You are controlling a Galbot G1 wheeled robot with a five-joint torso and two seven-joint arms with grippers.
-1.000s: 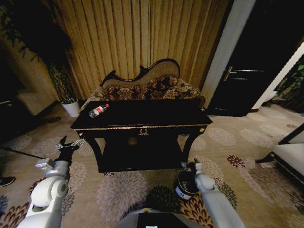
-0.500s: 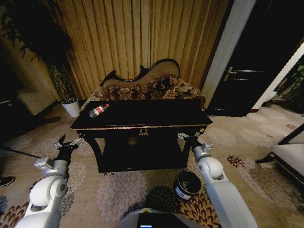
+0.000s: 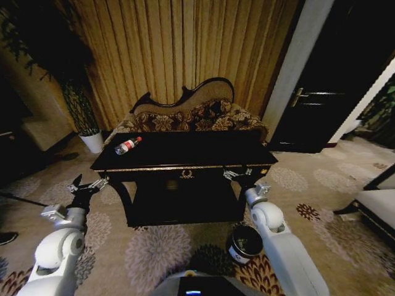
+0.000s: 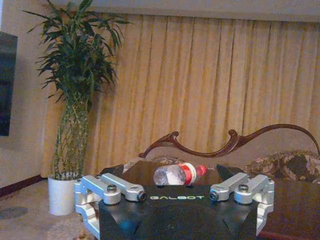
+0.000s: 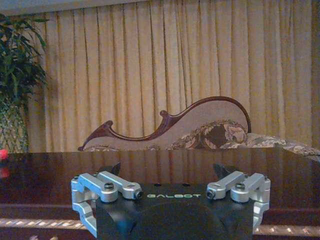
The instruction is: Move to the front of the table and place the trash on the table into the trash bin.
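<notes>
Since a second ago my right gripper (image 3: 235,174) has come up from beside the small black cylindrical trash bin (image 3: 244,243) on the carpet to the front edge of the low glossy black table with gold trim (image 3: 197,151), near its right front corner; the bin now sits clear, just beside my right forearm. My left gripper (image 3: 87,185) has barely shifted and hangs off the table's left front corner, above the level of the top.

Both sets of jaws stand spread, nothing between them; my wrist cameras show the fingers apart on either hand.

What matters for the pick is where the small clear plastic bottle with the red label and cap (image 3: 128,145) lies. It rests on its side at the far left of the tabletop, near the left edge, its long axis running diagonally with the cap pointing away from me and to the right. From my left wrist camera it sits straight ahead, between my spread fingers, the bottle (image 4: 178,174) broadside to me. My left arm is plainly the nearer one; my right is most of the tabletop away. I judge the reach belongs to the left, over the edge and forward.

I cannot make out any small scraps on the dark top.
</notes>
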